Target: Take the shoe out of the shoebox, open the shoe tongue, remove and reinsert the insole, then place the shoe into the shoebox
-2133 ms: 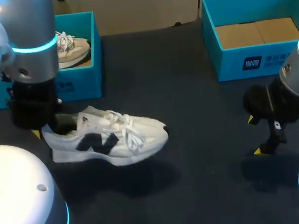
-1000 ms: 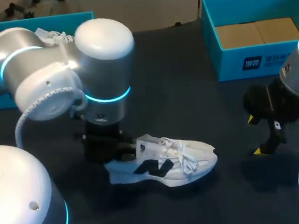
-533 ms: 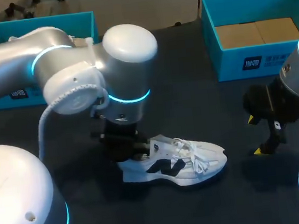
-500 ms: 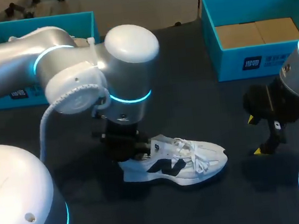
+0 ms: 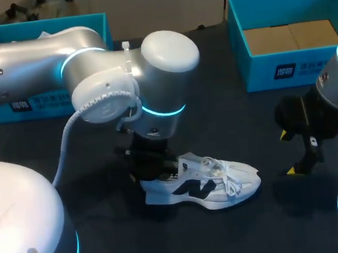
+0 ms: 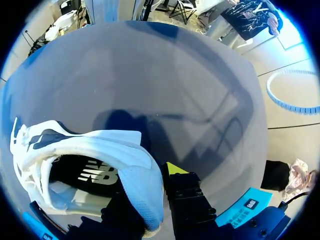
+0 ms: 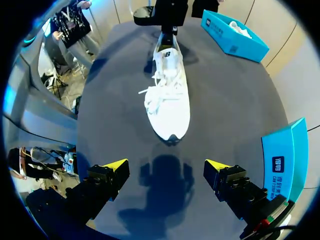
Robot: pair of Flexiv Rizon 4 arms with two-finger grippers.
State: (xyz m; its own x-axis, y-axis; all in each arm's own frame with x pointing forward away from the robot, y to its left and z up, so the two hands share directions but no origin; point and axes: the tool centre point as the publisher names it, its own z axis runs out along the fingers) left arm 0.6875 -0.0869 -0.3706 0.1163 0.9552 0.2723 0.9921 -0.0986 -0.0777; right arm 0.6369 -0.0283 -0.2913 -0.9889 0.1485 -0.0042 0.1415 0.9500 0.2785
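Near the middle of the worktop (image 5: 229, 120) the left jaws pinch the white shoe (image 5: 207, 189) by its heel; the right jaws stand wide apart toward the right edge.

A dark, matte worktop (image 5: 229, 126) spreads across the whole scene, plain and evenly coloured. Soft, blurred shadows lie on it, and its bare surface carries a faint sheen.

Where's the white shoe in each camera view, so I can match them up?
Head view: shoe mid-table, toe pointing toward the right arm.
Left wrist view: shoe heel between the left end effector fingers.
Right wrist view: shoe ahead of the right end effector, toe toward it.
Shared landmark: left end effector gripping the heel.
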